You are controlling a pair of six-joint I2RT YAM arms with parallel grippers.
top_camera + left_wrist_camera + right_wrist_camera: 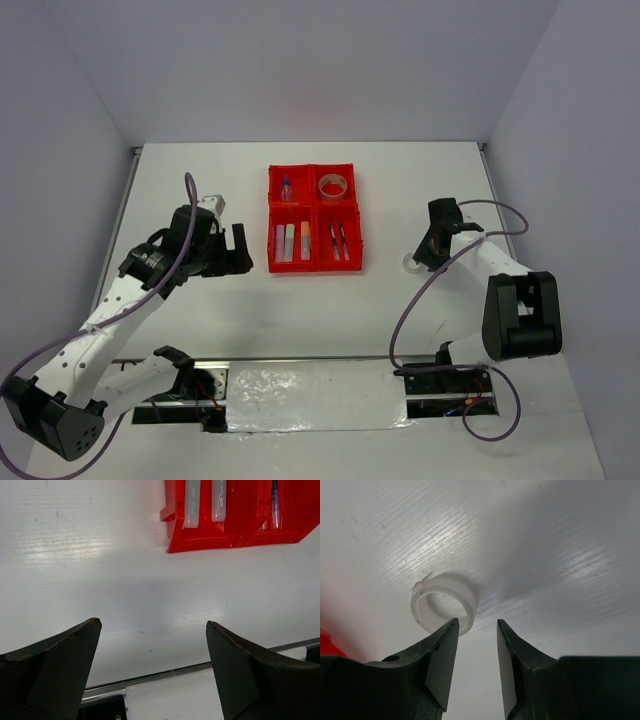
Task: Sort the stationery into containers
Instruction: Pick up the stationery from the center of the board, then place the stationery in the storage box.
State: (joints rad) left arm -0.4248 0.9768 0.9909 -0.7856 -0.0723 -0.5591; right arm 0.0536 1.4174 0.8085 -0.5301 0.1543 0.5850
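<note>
The red four-compartment tray (312, 204) sits at the table's middle back. It holds a blue-capped bottle (287, 187), a beige tape roll (334, 185), three stubby sticks (290, 242) that look pale here, and two thin dark pens (338, 241). A small white ring (444, 605) lies on the table right of the tray (410, 265). My right gripper (476, 623) is partly open just over it; the ring lies beyond the left fingertip (451, 626), not between the jaws. My left gripper (152, 625) is wide open and empty, left of the tray's near corner (200, 535).
The table's metal front rail (150, 677) runs well in front of the left gripper. Grey walls close the table on three sides. The right arm's purple cable (415, 300) loops over the table near its base.
</note>
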